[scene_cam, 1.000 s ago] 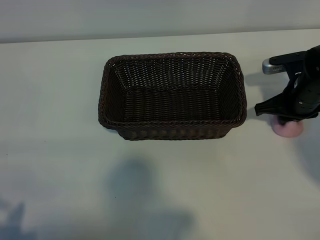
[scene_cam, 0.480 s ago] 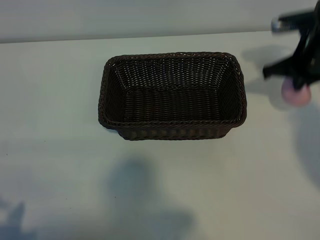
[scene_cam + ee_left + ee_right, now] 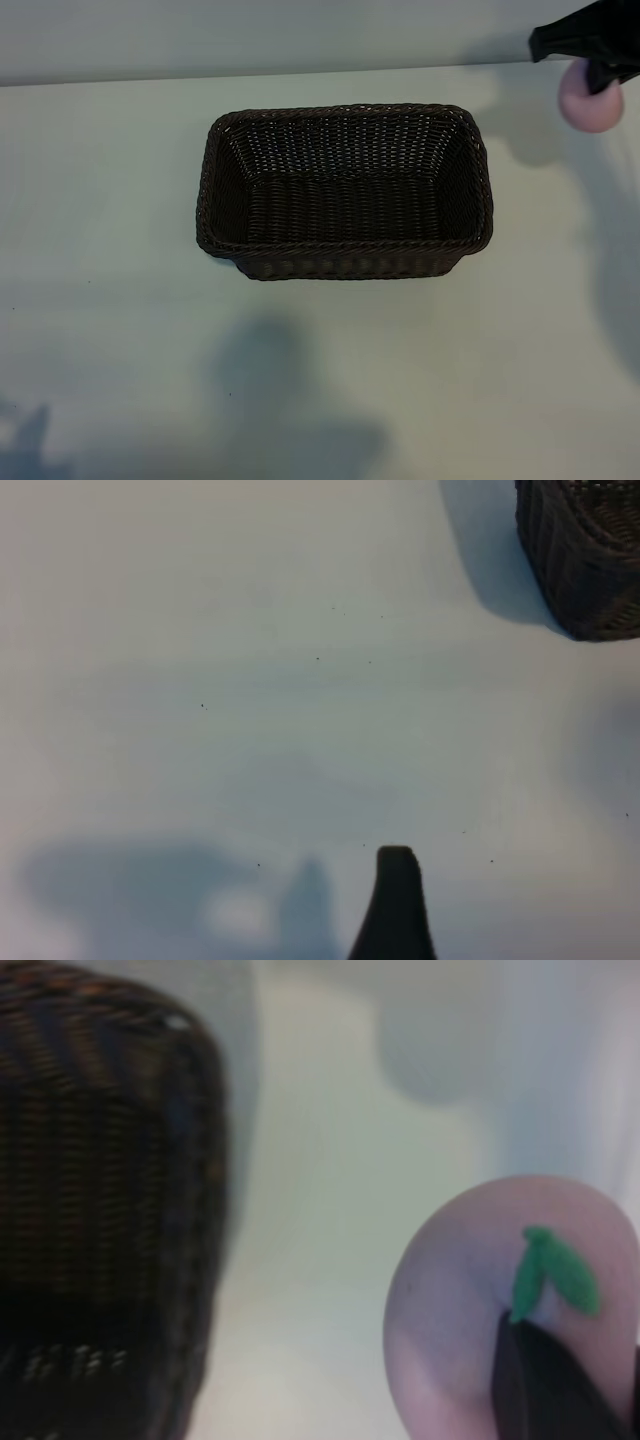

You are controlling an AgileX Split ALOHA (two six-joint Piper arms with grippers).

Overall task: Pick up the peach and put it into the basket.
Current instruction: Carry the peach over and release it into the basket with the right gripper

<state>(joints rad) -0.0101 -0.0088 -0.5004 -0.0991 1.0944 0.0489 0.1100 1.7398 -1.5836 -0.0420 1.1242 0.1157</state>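
From the exterior view I have the right tool up at about two o'clock of the frame, partly cut off by the edge, and it is clamped tight on the peach. The peach hangs below the dark fingers, clear of the surface, with its shadow cast on the surface below and beside it. It sits off to the three o'clock side of the basket, well apart from the braided rim and not over the opening.

In the right wrist view the peach fills the near corner, pale pink with a small green leaf on it, and one dark finger presses against it right beside that leaf. The basket shows across a strip of bare surface from the fruit, its rounded corner and woven wall facing the peach.

The basket itself sits near the middle of the surface, long side toward me, with nothing inside it.

My left tool is parked off to the side with its jaws standing wide and gripping nothing; only one dark fingertip shows in its own wrist view, with a corner of the basket farther off.
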